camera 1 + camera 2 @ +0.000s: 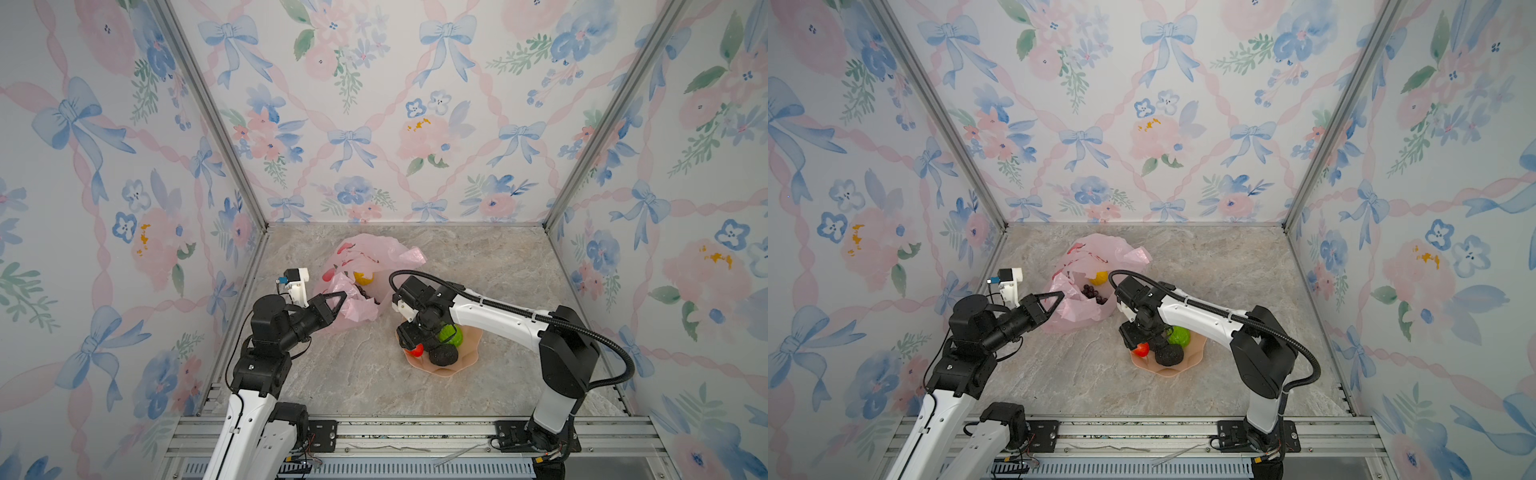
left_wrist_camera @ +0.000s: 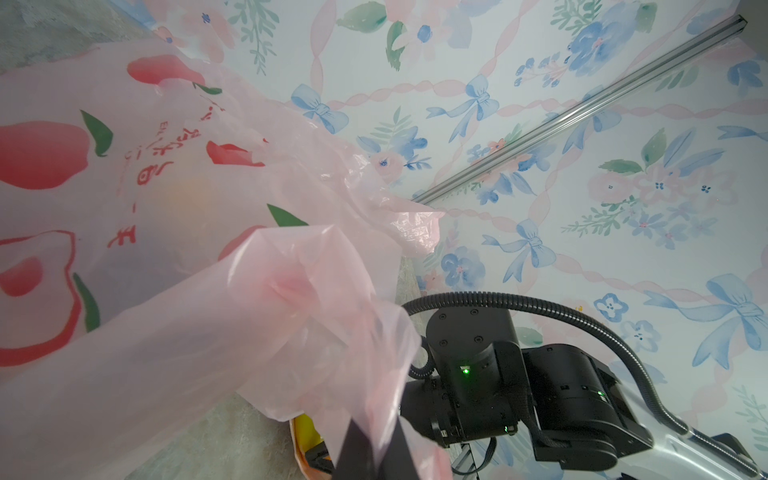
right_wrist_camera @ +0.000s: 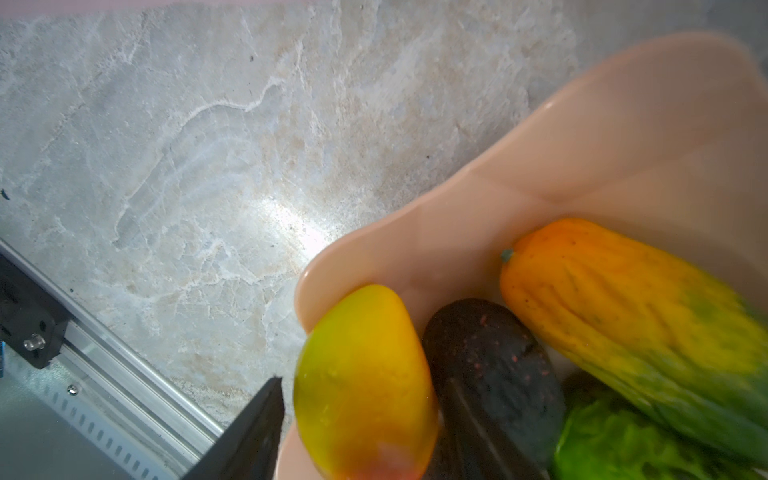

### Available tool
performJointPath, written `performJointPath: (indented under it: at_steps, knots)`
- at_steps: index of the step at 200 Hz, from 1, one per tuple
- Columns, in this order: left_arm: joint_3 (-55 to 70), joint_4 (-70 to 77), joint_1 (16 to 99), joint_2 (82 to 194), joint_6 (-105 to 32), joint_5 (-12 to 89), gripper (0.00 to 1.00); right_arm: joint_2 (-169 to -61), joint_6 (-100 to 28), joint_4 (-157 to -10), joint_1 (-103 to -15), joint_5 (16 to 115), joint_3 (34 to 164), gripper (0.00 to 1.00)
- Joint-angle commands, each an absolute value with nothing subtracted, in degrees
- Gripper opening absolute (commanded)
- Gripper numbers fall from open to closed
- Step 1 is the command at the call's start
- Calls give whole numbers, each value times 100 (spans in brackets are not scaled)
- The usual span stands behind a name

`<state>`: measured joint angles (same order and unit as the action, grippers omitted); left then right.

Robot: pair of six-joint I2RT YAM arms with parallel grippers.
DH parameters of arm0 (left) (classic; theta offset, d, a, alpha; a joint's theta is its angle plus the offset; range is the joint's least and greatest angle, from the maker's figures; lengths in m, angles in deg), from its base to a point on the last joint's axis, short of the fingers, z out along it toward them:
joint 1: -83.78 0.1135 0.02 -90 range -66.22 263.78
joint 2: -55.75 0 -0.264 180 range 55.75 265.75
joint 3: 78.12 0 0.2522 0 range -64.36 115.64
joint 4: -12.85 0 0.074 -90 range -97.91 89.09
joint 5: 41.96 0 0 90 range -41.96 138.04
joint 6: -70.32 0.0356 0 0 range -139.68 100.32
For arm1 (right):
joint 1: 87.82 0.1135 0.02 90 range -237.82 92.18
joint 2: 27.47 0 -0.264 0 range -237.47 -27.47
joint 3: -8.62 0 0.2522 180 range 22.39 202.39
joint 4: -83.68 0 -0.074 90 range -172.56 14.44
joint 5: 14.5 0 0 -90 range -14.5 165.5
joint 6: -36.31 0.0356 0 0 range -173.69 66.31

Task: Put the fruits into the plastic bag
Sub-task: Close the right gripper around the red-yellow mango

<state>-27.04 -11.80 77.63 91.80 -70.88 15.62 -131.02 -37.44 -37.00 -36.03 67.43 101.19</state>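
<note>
Marble tabletop [image 1: 498, 266]: in a top view your left gripper [image 1: 340, 297] clamps the flimsy plastic bag [image 1: 374, 253] by its rim. In the right wrist view your right gripper [image 3: 365, 390] straddles the slick, hard mango [image 3: 361, 357] in the bowl [image 3: 561, 158]; grip unclear; squeeze mid-body.

Papaya [image 3: 631, 316] cut off (frame edge) — mango [image 3: 365, 382] too.

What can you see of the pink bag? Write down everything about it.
The bag is thin, translucent pink film, crinkled, printed with red peaches, green leaves and red writing. It slumps on the table, mouth open upward. A lemon and grapes lie inside. The shut left pincer pinches its near rim.
</note>
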Motion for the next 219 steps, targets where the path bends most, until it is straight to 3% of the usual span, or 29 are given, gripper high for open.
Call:
performJointPath:
  at_steps: [1,99,154,219]
  knots:
    - [-2701,-1230,7812,9135,-7048,1494,0,-13248,-3793,-3682,-3544,6829,10034,64]
    - [-2675,-1230,7807,9171,-7044,1500,0,-13100,-3792,-3668,-3550,6903,9996,54]
    - [-2681,-1233,7807,9185,-7030,1491,0,-12873,-3931,-3276,-3554,6880,9912,62]
    - [-2654,-1223,7808,9189,-7013,1492,0,-12886,-3993,-3133,-3552,6836,9775,64]
